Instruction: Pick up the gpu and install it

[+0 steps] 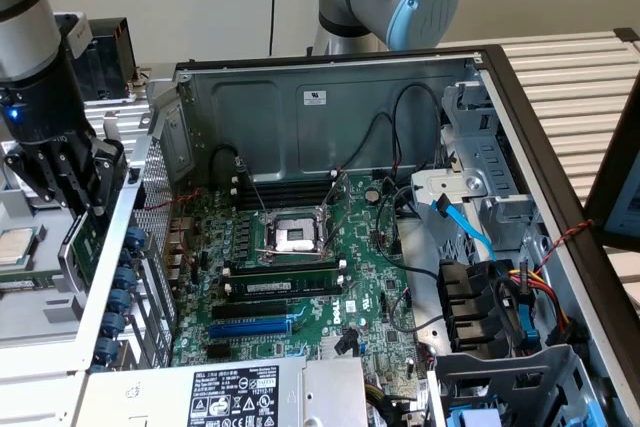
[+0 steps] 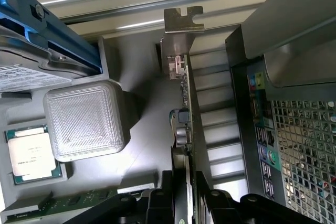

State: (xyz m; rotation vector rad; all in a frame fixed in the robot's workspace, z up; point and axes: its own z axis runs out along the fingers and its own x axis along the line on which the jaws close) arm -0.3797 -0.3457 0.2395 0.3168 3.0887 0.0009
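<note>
The end effector (image 1: 92, 205) is clamped on the gpu (image 1: 82, 247), its fingers (image 2: 157, 205) pressed against both faces of the card. It holds the card on edge, outside the computer case (image 1: 330, 117), just beside the case's wall on the exterior view's left and above the grey tray (image 2: 142, 145).

The grip is on a thin board, so the card could tilt or slip between the fingers. The silver bracket (image 2: 181, 27) sticks out past the card's end and could catch on the case rim while crossing it. Loose black cables (image 1: 395, 247) lie over the motherboard (image 1: 350, 297); they could snag the card or get trapped under it. A tilted card could also jam in the blue slot (image 1: 250, 327).

The case holds the motherboard, two memory sticks (image 1: 280, 287) seated in it, an open processor socket (image 1: 295, 237) and wiring. The tray holds a processor (image 2: 31, 153), a white block (image 2: 84, 121), a spare memory stick (image 2: 68, 203) and a drive (image 2: 26, 74) with blue rails.
</note>
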